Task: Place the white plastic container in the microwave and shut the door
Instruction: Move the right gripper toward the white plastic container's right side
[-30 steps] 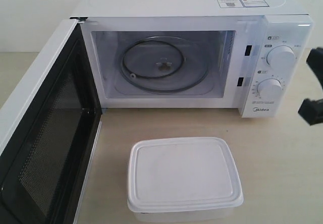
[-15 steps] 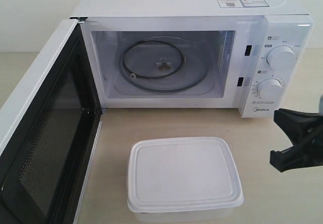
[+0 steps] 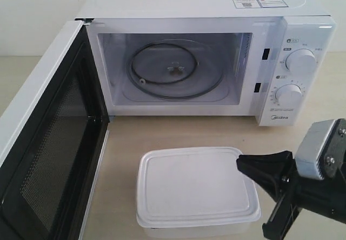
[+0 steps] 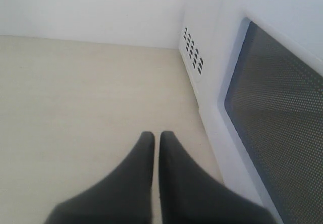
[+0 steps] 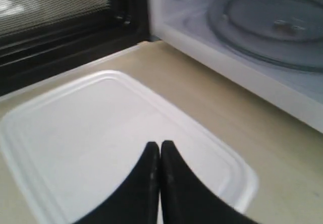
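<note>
Both closed, empty, black, tapered: left gripper point(image 4: 157, 134), right gripper point(image 5: 160, 144) | white plastic container point(image 3: 194, 186) rounded, smooth-lidded

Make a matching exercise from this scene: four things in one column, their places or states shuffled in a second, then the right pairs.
1. door
2. container
3. turntable
4. right gripper

A. shut, close to the container
B. inside the microwave
C. swung open
D. on the table, in front of the microwave

Pairs: 1-C, 2-D, 3-B, 4-A
</note>
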Controlling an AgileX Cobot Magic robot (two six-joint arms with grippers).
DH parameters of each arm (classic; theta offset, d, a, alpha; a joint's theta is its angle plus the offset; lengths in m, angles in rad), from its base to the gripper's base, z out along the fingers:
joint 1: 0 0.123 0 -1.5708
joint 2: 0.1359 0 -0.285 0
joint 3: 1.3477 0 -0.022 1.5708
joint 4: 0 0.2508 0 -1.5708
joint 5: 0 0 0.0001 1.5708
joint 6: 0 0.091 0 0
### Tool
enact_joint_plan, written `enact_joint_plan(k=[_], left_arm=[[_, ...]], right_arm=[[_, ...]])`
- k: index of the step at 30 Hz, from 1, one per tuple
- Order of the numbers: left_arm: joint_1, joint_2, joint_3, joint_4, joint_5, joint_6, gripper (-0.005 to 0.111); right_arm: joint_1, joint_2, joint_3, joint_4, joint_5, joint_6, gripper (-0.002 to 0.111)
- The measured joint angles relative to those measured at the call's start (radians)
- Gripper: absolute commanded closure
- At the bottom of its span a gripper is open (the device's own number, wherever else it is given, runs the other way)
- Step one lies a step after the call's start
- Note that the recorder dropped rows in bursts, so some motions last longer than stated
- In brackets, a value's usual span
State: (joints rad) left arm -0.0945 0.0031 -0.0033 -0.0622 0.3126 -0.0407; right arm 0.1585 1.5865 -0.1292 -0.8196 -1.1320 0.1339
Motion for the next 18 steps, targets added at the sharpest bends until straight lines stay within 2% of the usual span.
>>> enact_joint_plan(k=[6,7,9,14,18], left_arm=[[0.000,0.000,0.000,0.000,0.000,0.000,0.102],[0.000,0.000,0.000,0.000,0.000,0.000,0.102],[0.000,0.000,0.000,0.000,0.000,0.000,0.102],[0.000,0.000,0.000,0.000,0.000,0.000,0.102],[0.000,0.000,0.000,0.000,0.000,0.000,0.102]], right_arm=[[0.000,0.017,-0.042,-0.259,-0.032,0.080,0.108],[0.000,0.017,-0.066,-0.368,-0.019,0.116,0.108],[0.000,0.019,-0.085,-0.458,0.035,0.153,0.108],[0.000,0.019,-0.093,-0.503,0.096,0.155,0.108],[0.000,0.019,-0.093,-0.537,-0.030,0.121,0.108]])
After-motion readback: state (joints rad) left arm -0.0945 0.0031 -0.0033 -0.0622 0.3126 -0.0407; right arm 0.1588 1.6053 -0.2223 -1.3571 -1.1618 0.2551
